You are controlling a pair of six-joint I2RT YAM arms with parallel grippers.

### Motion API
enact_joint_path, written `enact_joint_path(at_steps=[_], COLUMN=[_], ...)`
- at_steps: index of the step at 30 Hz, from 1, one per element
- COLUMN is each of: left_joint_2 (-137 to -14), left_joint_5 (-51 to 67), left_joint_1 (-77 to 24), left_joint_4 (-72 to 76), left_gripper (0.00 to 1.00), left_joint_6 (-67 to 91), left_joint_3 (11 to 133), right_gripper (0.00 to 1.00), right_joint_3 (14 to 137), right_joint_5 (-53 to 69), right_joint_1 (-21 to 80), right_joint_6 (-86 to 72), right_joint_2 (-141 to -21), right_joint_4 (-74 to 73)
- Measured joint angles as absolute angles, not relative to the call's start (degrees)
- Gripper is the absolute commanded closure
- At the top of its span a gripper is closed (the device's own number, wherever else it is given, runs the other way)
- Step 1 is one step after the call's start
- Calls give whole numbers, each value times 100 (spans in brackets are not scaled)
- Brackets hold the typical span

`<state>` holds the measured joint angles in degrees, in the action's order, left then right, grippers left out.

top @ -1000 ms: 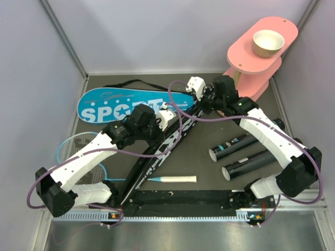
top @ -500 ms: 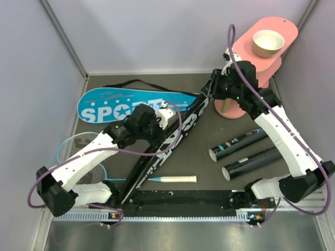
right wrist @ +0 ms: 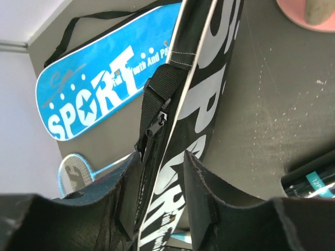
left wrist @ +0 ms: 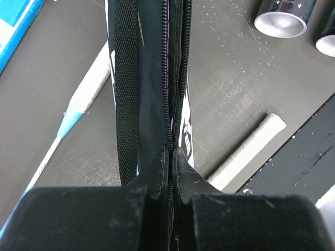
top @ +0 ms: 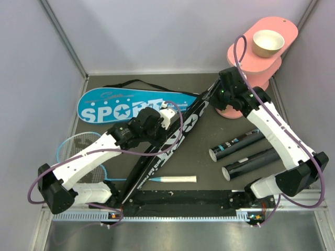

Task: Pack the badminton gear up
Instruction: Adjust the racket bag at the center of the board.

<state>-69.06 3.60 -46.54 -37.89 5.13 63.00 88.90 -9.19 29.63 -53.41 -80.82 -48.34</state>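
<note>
Nearest, a white racket grip [top: 178, 179] lies flat on the worktop [top: 209, 130], parallel with the near edge and butt to the right. Its thin blue shaft runs left and vanishes under the black racket bag [top: 172, 137]. At the near left a blue racket head [top: 78, 147] shows only in part, with the left arm crossing over it. The left wrist view shows a second white grip [left wrist: 91, 78] left of the bag, and I cannot tell which head it belongs to.

The left pincer [left wrist: 170, 157] is clamped on the black bag's zipped edge, about midway along it, fingers pressed together with the fabric between them. From above, the wrist hides this grip. The bag's long axis runs diagonally from near left to far right, with the narrow end near the arm bases. Where it is gripped, the bag is tilted.

Right of it, well apart, the nearer tube [top: 251, 163] and farther tube [top: 236, 145] lie side by side, capped ends toward the near left. The right arm covers their other ends.

The right pincer [right wrist: 161, 152] straddles the bag's far part, fingers apart on either side of the zip and strap without squeezing. They cut off the white lettering.

The blue racket bag [top: 125, 104] lies flat at the far left, long axis left to right, its right end tucked under the black bag. In the far right corner is the pink stand [top: 256, 57], its base partly hidden by the right arm, with the tan bowl [top: 268, 43] on its top tier.
</note>
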Motion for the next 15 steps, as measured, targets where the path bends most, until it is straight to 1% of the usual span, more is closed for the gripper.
enact_joint_path(at_steps=[2,7,15], left_joint_2=[-6904,-6904,-6901], left_joint_5=[174,-154,-709], left_joint_1=[-4768,-4976,-5286], left_joint_4=[-3767,-3719,-3706], left_gripper=[100,100,100], left_joint_6=[585,698,766], left_joint_3=[6300,6300,6300], right_gripper=[64,64,66], right_joint_3=[8868,8809,8809], right_joint_5=[-972,-1057,-1092], right_joint_1=[2963,2989,2989], right_joint_6=[-5621,-6152,-6552], right_joint_2=[-8082,-8099,-8344], right_joint_4=[-4899,-4952,-4956])
